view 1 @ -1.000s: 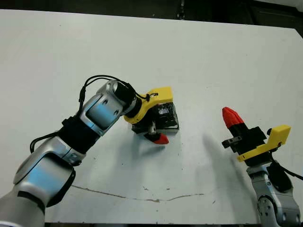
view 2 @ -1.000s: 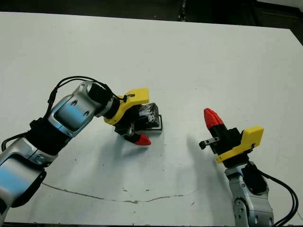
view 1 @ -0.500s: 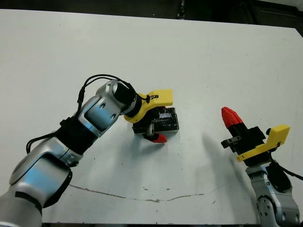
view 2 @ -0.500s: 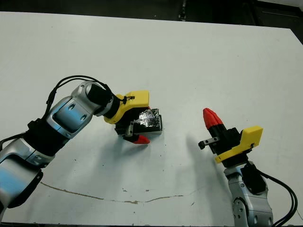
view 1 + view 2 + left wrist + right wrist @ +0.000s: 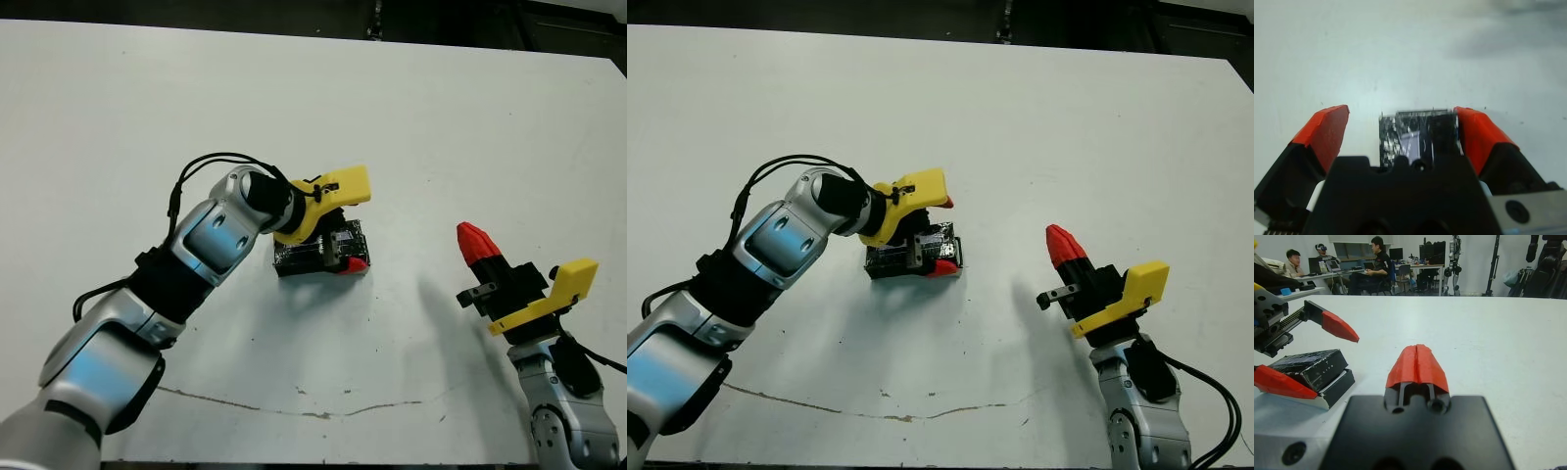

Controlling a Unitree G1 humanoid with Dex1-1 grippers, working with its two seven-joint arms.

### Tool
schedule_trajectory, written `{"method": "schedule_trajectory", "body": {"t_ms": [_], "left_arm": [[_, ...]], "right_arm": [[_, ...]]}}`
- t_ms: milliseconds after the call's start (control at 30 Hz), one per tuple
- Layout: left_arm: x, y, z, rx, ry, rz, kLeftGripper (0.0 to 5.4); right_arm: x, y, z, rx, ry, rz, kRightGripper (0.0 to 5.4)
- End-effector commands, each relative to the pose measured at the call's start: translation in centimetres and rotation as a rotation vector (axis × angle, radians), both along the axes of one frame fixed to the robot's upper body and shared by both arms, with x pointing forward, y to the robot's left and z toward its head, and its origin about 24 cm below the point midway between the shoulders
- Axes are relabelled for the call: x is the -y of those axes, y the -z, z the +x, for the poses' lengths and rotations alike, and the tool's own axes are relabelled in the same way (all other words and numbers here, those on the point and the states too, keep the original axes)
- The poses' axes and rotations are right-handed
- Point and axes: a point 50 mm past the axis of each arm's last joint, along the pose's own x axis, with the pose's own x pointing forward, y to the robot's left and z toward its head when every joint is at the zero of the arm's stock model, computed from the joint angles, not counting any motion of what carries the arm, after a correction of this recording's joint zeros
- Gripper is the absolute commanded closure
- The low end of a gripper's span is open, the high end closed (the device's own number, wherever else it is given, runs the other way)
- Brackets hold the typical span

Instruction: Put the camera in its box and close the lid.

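Lid (image 5: 913, 253), black and crinkly with a glossy sheen, sits on top of the box (image 5: 1334, 390) near the middle of the white surface (image 5: 441, 127), tilted rather than flat: in the right wrist view its far side rides higher than the pale wall of the box beneath it. The camera itself cannot be seen, so whether it lies inside cannot be told. The left gripper (image 5: 1400, 134) reaches down over the box with its jaws spread wide. One red fingertip (image 5: 1325, 129) stands clear of the lid on one side, with bare surface between them, and the other sits right against the lid's opposite edge; nothing is clamped. The right gripper (image 5: 1065, 245) is well apart from the box, off to the robot's right and raised above the surface, its two red tips pressed together into a single point and holding nothing. Beyond the surface, in the right wrist view, people (image 5: 1369, 264) sit at desks.
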Motion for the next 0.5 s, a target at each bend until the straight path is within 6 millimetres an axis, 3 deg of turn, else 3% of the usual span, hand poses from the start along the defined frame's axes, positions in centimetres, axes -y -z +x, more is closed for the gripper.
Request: {"method": "schedule_trajectory", "body": {"t_ms": [33,500], "left_arm": [[0.2,1.2,-0.4,-0.055,-0.015,-0.014,0.03],[1.6,3.0,-1.4,-0.19,0.041,-0.103,0.03]], "right_arm": [[0.9,0.1,-0.3,-0.018,0.026,0.007,5.4],[1.8,-0.4,-0.4,-0.007,0.053,-0.006,5.4]]}}
